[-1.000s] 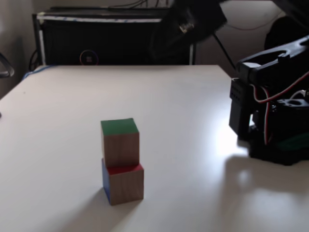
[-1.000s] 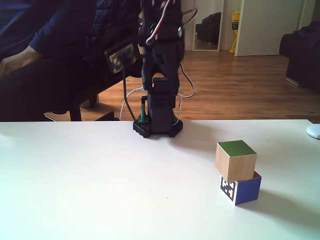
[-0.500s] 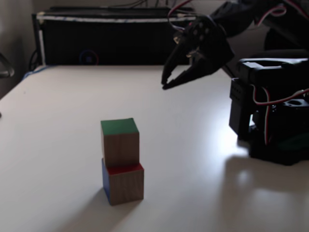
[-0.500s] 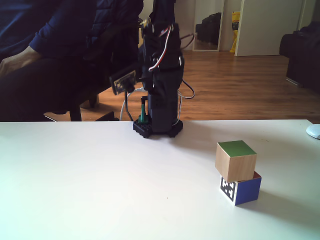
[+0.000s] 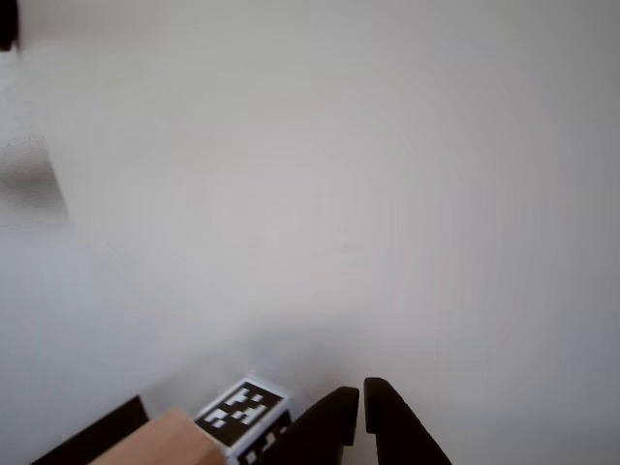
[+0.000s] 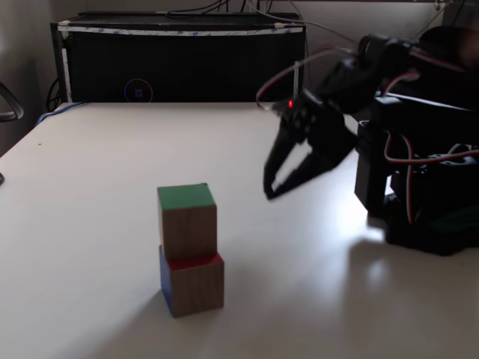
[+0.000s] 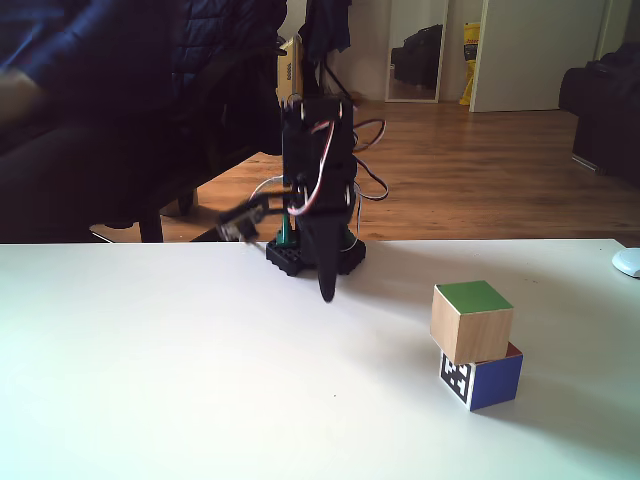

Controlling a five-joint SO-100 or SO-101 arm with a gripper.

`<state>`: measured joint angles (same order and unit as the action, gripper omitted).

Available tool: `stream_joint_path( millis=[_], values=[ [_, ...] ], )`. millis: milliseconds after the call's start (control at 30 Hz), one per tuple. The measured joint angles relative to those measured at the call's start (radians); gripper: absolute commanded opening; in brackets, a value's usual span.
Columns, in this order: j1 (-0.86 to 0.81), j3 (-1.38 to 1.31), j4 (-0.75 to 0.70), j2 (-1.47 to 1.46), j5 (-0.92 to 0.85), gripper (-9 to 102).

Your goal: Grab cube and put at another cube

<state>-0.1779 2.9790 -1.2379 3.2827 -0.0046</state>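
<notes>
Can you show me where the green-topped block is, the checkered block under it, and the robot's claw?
the cube (image 6: pixel 187 232): a fixed view, its wooden front face.
another cube (image 7: pixel 456 377): a fixed view, its black-and-white patterned face.
gripper (image 6: pixel 268 194): a fixed view, at its fingertips.

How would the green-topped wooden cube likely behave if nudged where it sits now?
The cube sits off-centre atop another cube, so it would probably slide or topple off. Its flat wooden faces suggest it is rigid and unlikely to roll.

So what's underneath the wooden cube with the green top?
The green-topped cube sits on the smaller marker cube, slightly offset. Its red top peeks out; the rest of that face is covered.
</notes>
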Motion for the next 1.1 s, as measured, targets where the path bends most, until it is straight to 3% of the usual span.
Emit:
stream_joint_path(
  millis=[1100],
  values=[
    [0.023, 0.002, -0.048, 0.002, -0.015, 0]
  ],
)
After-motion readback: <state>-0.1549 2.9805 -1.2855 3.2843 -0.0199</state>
